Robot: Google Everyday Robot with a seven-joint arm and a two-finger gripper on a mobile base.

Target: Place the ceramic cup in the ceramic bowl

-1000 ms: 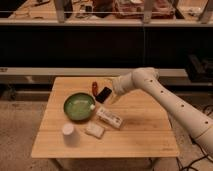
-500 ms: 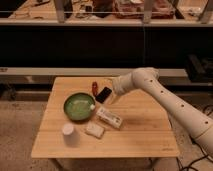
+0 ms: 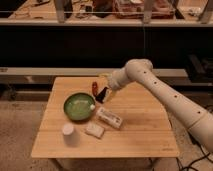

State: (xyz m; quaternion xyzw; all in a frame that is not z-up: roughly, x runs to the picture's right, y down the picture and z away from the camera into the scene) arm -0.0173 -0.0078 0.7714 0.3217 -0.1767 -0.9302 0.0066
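With the end effector (image 3: 105, 96) hanging just right of the ceramic bowl (image 3: 75, 106), open or closed I cannot tell, a reach for the ceramic cup (image 3: 68, 130) near the desk's (image 3: 142, 135) front-left edge might clip the bowl or tip the cup off.

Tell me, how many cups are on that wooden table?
1: the ceramic cup stands at the front left of the table, in front of the ceramic bowl. None seems hidden. The gripper hovers beside the bowl.

Dim workshop, one wooden table.
Pale tabletop (image 3: 142, 127) on speckled floor (image 3: 20, 127); dark, cluttered shelf (image 3: 45, 12) runs behind; end effector (image 3: 103, 94) hangs above the tabletop's middle.
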